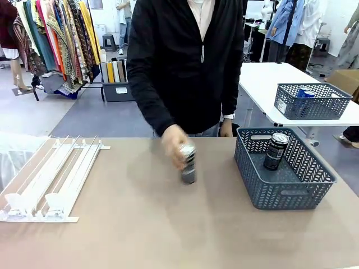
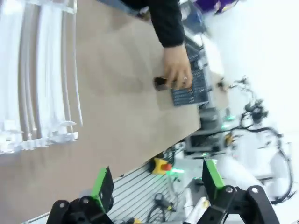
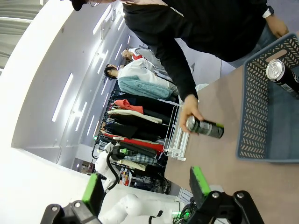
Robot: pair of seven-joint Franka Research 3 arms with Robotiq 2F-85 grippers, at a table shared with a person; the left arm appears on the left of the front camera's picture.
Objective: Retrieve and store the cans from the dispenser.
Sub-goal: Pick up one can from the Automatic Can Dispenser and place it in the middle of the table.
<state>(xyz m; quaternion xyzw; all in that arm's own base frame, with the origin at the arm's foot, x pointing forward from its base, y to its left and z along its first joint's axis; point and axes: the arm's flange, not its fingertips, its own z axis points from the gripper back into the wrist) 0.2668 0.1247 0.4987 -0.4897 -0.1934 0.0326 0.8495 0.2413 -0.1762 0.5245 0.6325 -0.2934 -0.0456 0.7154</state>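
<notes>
A person's hand [image 1: 174,143] holds a dark can [image 1: 188,163] upright just above the middle of the table. A second dark can [image 1: 276,150] leans inside the dark grey lattice basket [image 1: 255,185] at the right. The white dispenser [image 1: 50,179] lies flat at the left edge. In the left wrist view my left gripper [image 2: 156,184] hangs open off the table's side, far from the hand [image 2: 177,70] and the dispenser [image 2: 46,93]. My right gripper [image 3: 145,186] is open in the air, away from the held can [image 3: 205,127] and the basket [image 3: 254,116].
A second lattice basket [image 1: 312,109] with blue cans stands on a white table behind at the right. The person stands at the far edge, leaning over the tabletop. Clothes racks fill the background at the left.
</notes>
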